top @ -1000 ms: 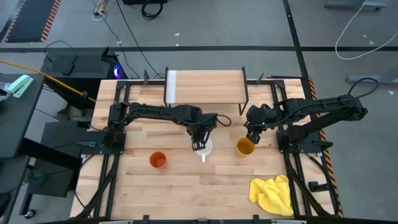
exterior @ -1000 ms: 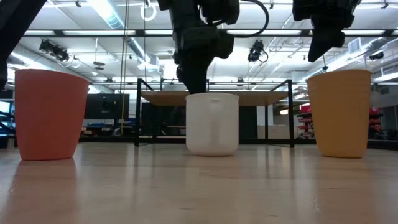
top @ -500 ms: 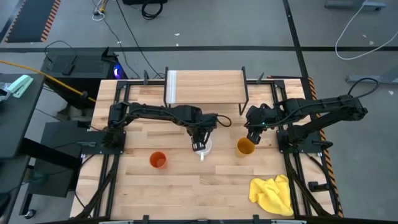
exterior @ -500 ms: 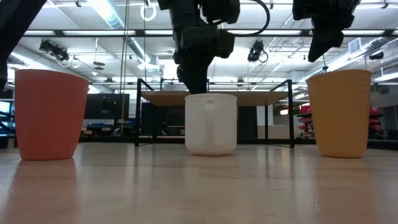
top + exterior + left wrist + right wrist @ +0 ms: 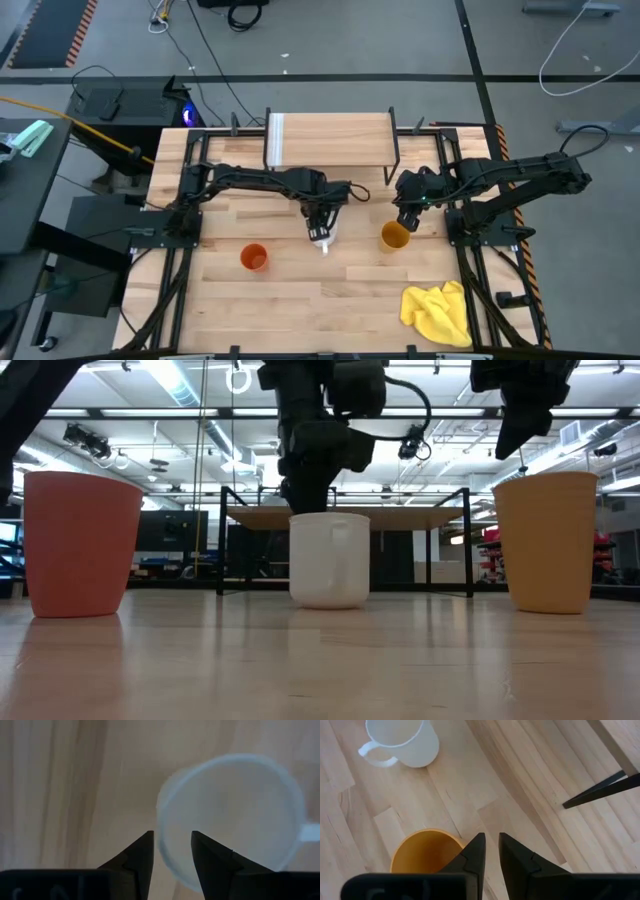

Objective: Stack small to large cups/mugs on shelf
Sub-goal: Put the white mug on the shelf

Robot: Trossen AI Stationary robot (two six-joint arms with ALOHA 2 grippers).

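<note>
Round glossy white mug (image 5: 329, 560) on wood-grain tabletop (image 5: 320, 665)

One camera hangs overhead and looks straight down, taking in the whole table (image 5: 300, 290) and both arms. Another sits at tabletop level, looking flat across the wood into the room; the three cups loom close, the shelf (image 5: 345, 515) behind them. Each wrist camera peers down past its own jaws: the left one is very near, with the white mug (image 5: 230, 820) filling the view just beyond the fingertips. The right one sits higher, its jaws over the yellow cup's (image 5: 422, 851) rim, and catches that same mug farther off.
</note>
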